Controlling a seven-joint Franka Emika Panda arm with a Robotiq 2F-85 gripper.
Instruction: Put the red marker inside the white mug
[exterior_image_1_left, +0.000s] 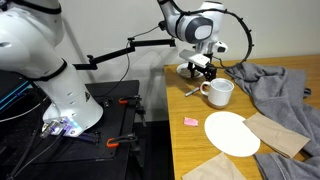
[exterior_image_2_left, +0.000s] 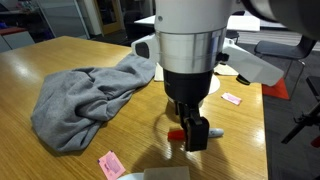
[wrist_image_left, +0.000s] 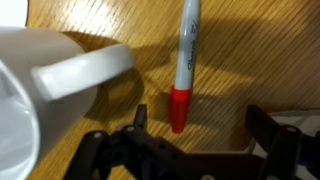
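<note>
The red marker (wrist_image_left: 183, 70) lies flat on the wooden table, red cap toward me and pale grey body pointing away. In the wrist view my gripper (wrist_image_left: 200, 118) is open, its two dark fingers on either side of the red cap, just above the table and not touching it. The white mug (wrist_image_left: 40, 90) stands close to the left, its loop handle toward the marker. In an exterior view the gripper (exterior_image_1_left: 203, 68) hangs over the marker (exterior_image_1_left: 190, 89) beside the mug (exterior_image_1_left: 219, 92). In an exterior view the gripper (exterior_image_2_left: 195, 135) hides only the middle of the marker (exterior_image_2_left: 177, 134), and the mug is hidden.
A crumpled grey cloth (exterior_image_1_left: 275, 80) lies beyond the mug. A flat white plate (exterior_image_1_left: 232, 132), brown napkins (exterior_image_1_left: 277, 134) and a small pink square (exterior_image_1_left: 190, 121) lie toward the table's near end. A small dish (exterior_image_1_left: 184, 70) sits behind the gripper. The table's edge (exterior_image_1_left: 170, 120) runs alongside.
</note>
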